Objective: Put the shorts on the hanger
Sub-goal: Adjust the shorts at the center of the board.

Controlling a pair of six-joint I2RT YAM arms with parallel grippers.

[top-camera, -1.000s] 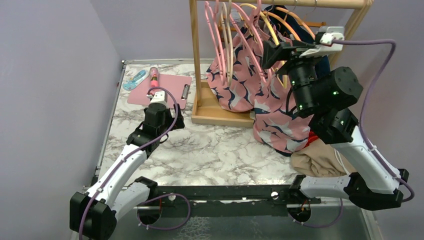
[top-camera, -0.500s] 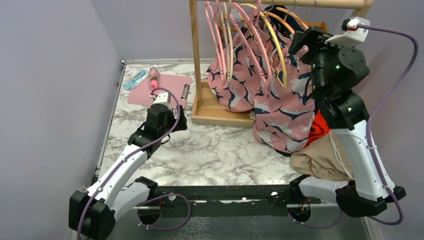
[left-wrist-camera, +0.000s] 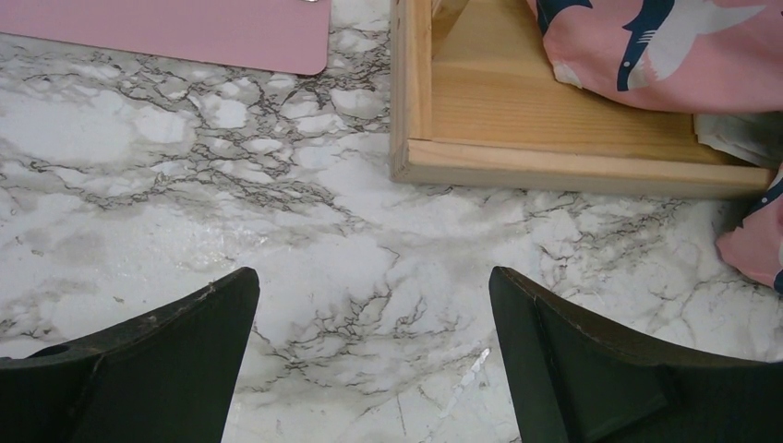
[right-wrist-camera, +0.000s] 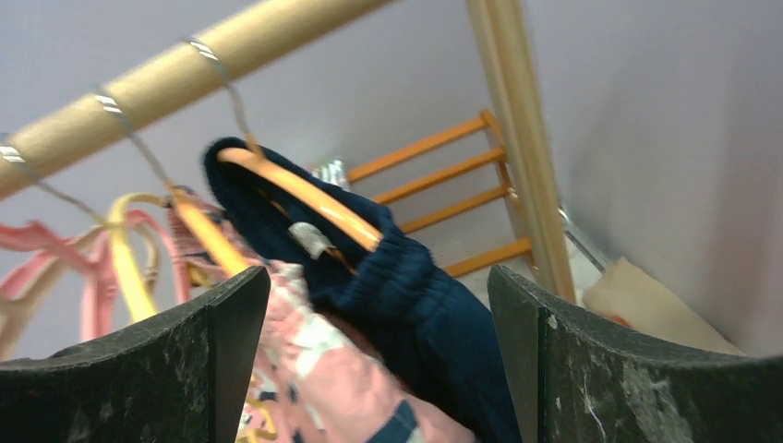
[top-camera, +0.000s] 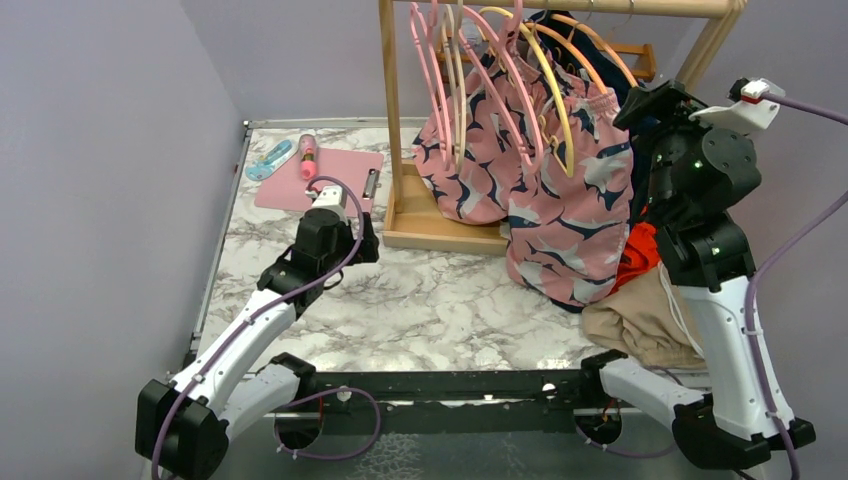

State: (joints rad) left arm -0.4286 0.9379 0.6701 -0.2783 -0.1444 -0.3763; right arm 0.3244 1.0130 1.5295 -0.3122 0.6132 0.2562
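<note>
- The shorts (top-camera: pixel 640 250) lay bunched on the counter (top-camera: pixel 420 300) at its 3 o'clock edge in the top view. They sat between the pink shark-print shorts (top-camera: pixel 560 200) and the right arm, and a beige garment (top-camera: pixel 640 325) touched them at their 6 o'clock.
- The hanger (top-camera: pixel 556 100) hung by its hook from the top rail of the wooden rack (top-camera: pixel 390 100) at the counter's 12 o'clock. It was among the pink hangers (top-camera: pixel 440 80), above the orange-red shorts and apart from them.
- The right gripper (right-wrist-camera: pixel 377 275) hovered high at the rack's 3 o'clock end, its jaws spread wide with nothing between them.
- In the right wrist view, a navy garment (right-wrist-camera: pixel 415 295) on an orange hanger (right-wrist-camera: pixel 305 194) showed past its fingers.
- A white tag (right-wrist-camera: pixel 309 238) on that navy garment was too blurred to read.
- The left gripper (left-wrist-camera: pixel 371 277) hung low over the marble counter at 8 o'clock of the rack's base (left-wrist-camera: pixel 554 111), its jaws wide apart and holding nothing.
- A pink clipboard (top-camera: pixel 320 178) lay at the counter's 11 o'clock.
</note>
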